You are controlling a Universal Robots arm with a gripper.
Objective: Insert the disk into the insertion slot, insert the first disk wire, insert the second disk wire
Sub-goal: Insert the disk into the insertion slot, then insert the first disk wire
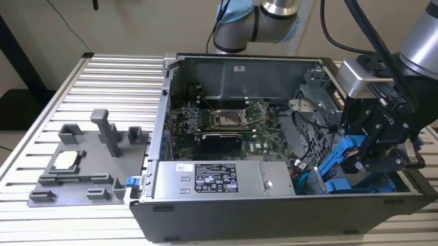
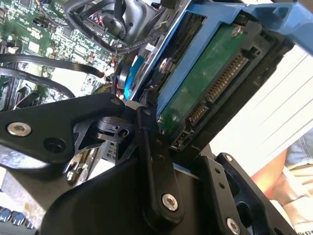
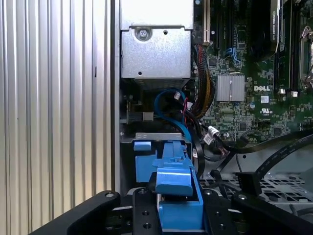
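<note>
- Grey fixture plate [image 1: 75, 171]: on the ribbed table [image 1: 102, 77], near its edge at the exterior view's left.
- Open computer case [image 1: 274, 218]: mid-table, with the motherboard [image 1: 226, 123] inside and the power supply [image 1: 219, 179] along the near wall.
- Gripper [image 3: 178, 210]: at the case's near corner on the exterior view's right, fingers pinching the disk [image 2: 210, 83].
- Disk: tilted, held over a second blue-framed drive [image 1: 359, 185] in that corner.

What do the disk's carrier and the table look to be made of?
The disk's carrier looks like moulded plastic: bright blue, smooth, slightly glossy. The table looks like bare metal, probably aluminium: silver-grey, matt, with parallel ribs.
</note>
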